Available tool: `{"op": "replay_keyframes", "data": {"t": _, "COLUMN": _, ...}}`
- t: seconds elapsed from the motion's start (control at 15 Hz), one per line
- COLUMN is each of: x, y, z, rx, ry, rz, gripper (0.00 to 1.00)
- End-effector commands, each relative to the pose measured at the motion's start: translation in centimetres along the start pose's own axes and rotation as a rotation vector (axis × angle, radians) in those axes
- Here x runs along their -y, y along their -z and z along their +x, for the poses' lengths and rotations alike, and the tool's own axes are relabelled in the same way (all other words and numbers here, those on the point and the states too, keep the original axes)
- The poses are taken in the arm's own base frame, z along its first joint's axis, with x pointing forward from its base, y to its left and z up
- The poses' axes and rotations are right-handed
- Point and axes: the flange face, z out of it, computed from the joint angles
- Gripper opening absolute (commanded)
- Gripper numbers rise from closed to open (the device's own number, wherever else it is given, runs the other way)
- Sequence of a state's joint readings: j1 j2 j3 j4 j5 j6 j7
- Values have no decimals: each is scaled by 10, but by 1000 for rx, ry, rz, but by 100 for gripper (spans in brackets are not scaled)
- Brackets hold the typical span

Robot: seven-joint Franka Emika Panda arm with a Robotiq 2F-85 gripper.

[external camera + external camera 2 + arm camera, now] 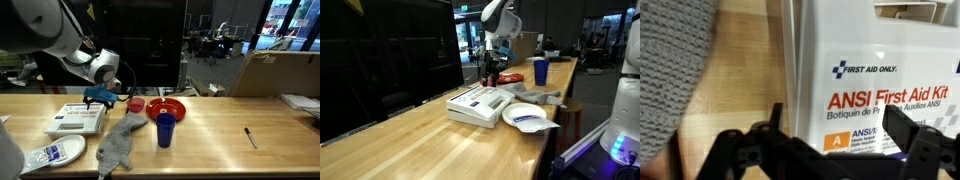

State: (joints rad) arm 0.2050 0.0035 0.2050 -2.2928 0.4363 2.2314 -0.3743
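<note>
In an exterior view your gripper (pixel 100 97) hangs just above the far corner of the kit (pixel 76 121), a flat white box lying on the table (pixel 215 135). From here you cannot tell whether they touch, but the jaws stand wide open. Just beside the gripper, toward the picture's right, stands a red cup (pixel 135 104), and next to it a red bowl (pixel 168 107). A blue cup (pixel 165 130) stands upright in front of the bowl. A grey cloth (pixel 119 144) lies crumpled between kit and blue cup. A plate (pixel 55 153) sits in front of the kit. A pen (pixel 250 137) lies well apart, far right.
</note>
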Motion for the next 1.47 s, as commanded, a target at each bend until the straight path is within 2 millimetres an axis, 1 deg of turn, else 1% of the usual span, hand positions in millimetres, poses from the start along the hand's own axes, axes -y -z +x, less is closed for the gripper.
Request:
{"op": "replay_keyframes", "data": {"t": 0.0, "x": 2, "y": -4, "z": -2, "rx": 14, "ry": 5, "rz": 12, "gripper": 98}}
{"op": "replay_keyframes", "data": {"t": 0.07, "x": 2, "y": -5, "z": -2, "rx": 16, "ry": 4, "rz": 13, "gripper": 74}}
{"op": "replay_keyframes", "data": {"t": 0.2, "x": 1, "y": -7, "z": -2, "rx": 20, "ry": 4, "rz": 14, "gripper": 71}}
{"op": "replay_keyframes", "data": {"t": 0.47, "x": 2, "y": -6, "z": -1, "rx": 22, "ry": 3, "rz": 17, "gripper": 41}}
{"op": "replay_keyframes", "data": {"t": 0.53, "x": 2, "y": -5, "z": -1, "rx": 20, "ry": 4, "rz": 14, "gripper": 36}}
{"op": "replay_keyframes", "data": {"t": 0.73, "x": 2, "y": -3, "z": 1, "rx": 17, "ry": 7, "rz": 12, "gripper": 31}}
{"op": "replay_keyframes", "data": {"t": 1.07, "x": 6, "y": 11, "z": 9, "rx": -6, "ry": 23, "rz": -6, "gripper": 9}}
{"op": "replay_keyframes", "data": {"t": 1.13, "x": 7, "y": 14, "z": 10, "rx": -12, "ry": 25, "rz": -10, "gripper": 2}}
{"op": "replay_keyframes", "data": {"t": 1.2, "x": 6, "y": 17, "z": 12, "rx": -17, "ry": 26, "rz": -11, "gripper": 0}}
{"op": "replay_keyframes", "data": {"t": 1.4, "x": 7, "y": 21, "z": 15, "rx": -28, "ry": 29, "rz": -14, "gripper": 1}}
